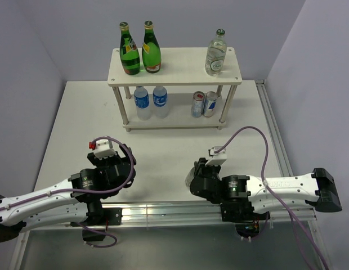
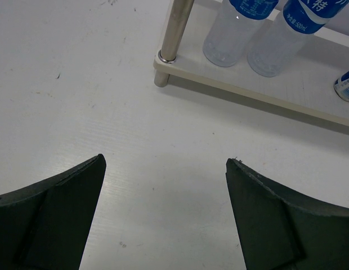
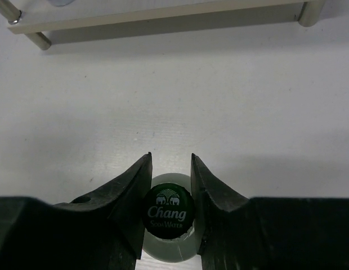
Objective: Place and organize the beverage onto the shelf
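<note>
The shelf (image 1: 180,67) stands at the back of the table, and its lower board shows in both wrist views (image 2: 247,93) (image 3: 163,17). My right gripper (image 3: 170,156) is shut on a clear bottle with a dark green "Chang Soda Water" cap (image 3: 170,211), seen from straight above, with the jaws pressed against both sides of the cap. In the top view the right gripper (image 1: 196,171) sits in front of the shelf's right half, covering most of that bottle. My left gripper (image 2: 166,163) (image 1: 115,160) is open over bare table, holding nothing.
The top board carries two green bottles (image 1: 129,56) (image 1: 151,55) on its left and a clear glass bottle (image 1: 215,56) on its right. Below stand two water bottles (image 1: 142,101) (image 1: 160,100) (image 2: 233,34) and two cans (image 1: 197,104) (image 1: 211,104). Walls close in on the table's sides.
</note>
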Robot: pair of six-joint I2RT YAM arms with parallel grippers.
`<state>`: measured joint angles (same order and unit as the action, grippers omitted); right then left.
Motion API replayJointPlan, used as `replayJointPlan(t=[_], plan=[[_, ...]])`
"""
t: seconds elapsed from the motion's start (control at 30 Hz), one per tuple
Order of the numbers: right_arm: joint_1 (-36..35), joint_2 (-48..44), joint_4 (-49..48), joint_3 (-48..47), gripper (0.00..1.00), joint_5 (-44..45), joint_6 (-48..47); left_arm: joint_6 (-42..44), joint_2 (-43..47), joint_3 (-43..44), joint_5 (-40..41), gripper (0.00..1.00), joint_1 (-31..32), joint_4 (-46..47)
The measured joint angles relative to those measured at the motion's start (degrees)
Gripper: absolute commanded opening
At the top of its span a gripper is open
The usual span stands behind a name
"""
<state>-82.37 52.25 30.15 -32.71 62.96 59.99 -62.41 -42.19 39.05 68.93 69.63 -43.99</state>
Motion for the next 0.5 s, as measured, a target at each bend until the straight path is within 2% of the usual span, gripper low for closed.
replayJointPlan(t=[0.2,0.33,0.5], plan=[[0.0,3.2,1.7,-3.7,0.0,-1.2,-5.2,0.0,0.0,0.0,0.0,0.94,0.0,0.0],[0.0,5.6,1.9,-11.6,0.0,-0.8,-14.7,0.0,0.1,0.0,0.0,0.94,0.0,0.0],[4.3,6.8,-7.2,-24.7,0.0,-3.0,-31.4,0.1,0.7,0.0,0.0,0.95,0.0,0.1]])
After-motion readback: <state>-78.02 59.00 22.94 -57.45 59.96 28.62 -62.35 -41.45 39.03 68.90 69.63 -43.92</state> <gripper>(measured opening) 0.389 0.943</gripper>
